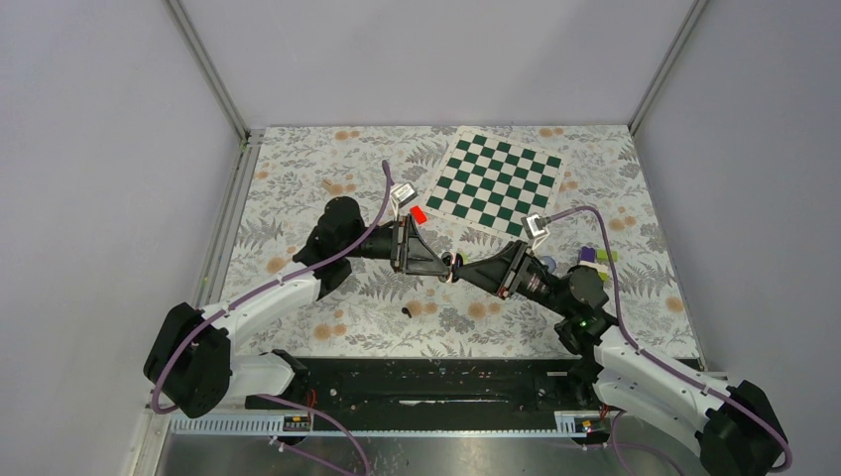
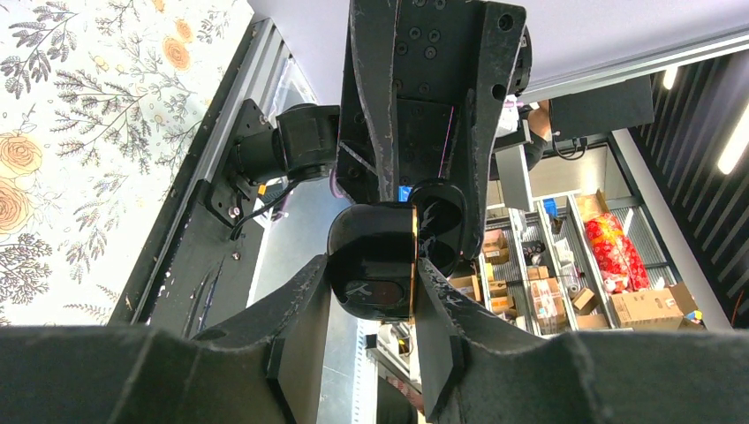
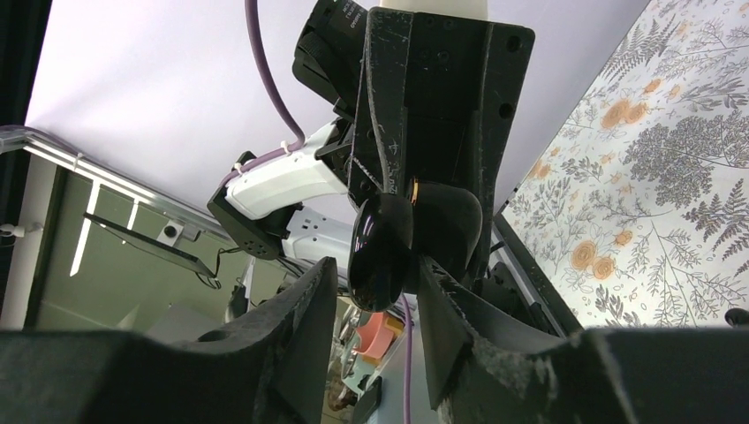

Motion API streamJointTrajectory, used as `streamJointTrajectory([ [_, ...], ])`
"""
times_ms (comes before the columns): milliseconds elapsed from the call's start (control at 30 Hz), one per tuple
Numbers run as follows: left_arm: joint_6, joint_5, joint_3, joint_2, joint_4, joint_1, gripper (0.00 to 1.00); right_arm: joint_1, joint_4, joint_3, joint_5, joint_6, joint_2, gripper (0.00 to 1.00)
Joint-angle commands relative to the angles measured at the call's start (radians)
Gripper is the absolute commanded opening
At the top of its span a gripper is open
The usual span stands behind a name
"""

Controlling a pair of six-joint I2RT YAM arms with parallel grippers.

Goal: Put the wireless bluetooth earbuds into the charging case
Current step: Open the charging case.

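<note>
One earbud [image 1: 405, 310] lies on the table [image 1: 298, 174], not inserted; left gripper [image 2: 371, 283] pinches the charging case [image 2: 369, 247], right gripper's [image 3: 375, 274] jaws I cannot tell.

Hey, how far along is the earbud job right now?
Done: the charging case is off the table, clamped in the left gripper. In hand: the right gripper brackets its other side; a firm grip isn't clear. Left: no earbud visibly seated; a small dark nub, possibly an earbud, lies on the table.
</note>
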Motion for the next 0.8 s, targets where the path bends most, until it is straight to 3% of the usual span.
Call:
streamJointTrajectory([
  [0,-0.001,0.029,-0.004,-0.030,0.080,0.004,0.21,-0.010,0.101,0.020,-0.018,0.014,0.021,0.44],
  [100,-0.002,0.031,-0.008,-0.028,0.086,0.005,0.21,-0.011,0.125,0.018,-0.020,0.023,0.039,0.40],
  [267,0.001,0.040,-0.013,-0.028,0.092,0.004,0.23,-0.012,0.133,0.016,-0.024,0.027,0.051,0.22],
  [400,0.034,0.041,0.000,-0.031,0.048,0.005,0.42,-0.012,0.123,0.015,-0.023,0.027,0.047,0.15],
  [533,0.163,0.006,0.043,-0.045,-0.160,0.010,0.68,-0.012,0.076,0.021,-0.022,0.012,0.034,0.11],
  [767,0.465,-0.124,0.155,-0.109,-0.620,0.048,0.80,-0.013,-0.027,0.028,-0.027,-0.021,0.009,0.07],
])
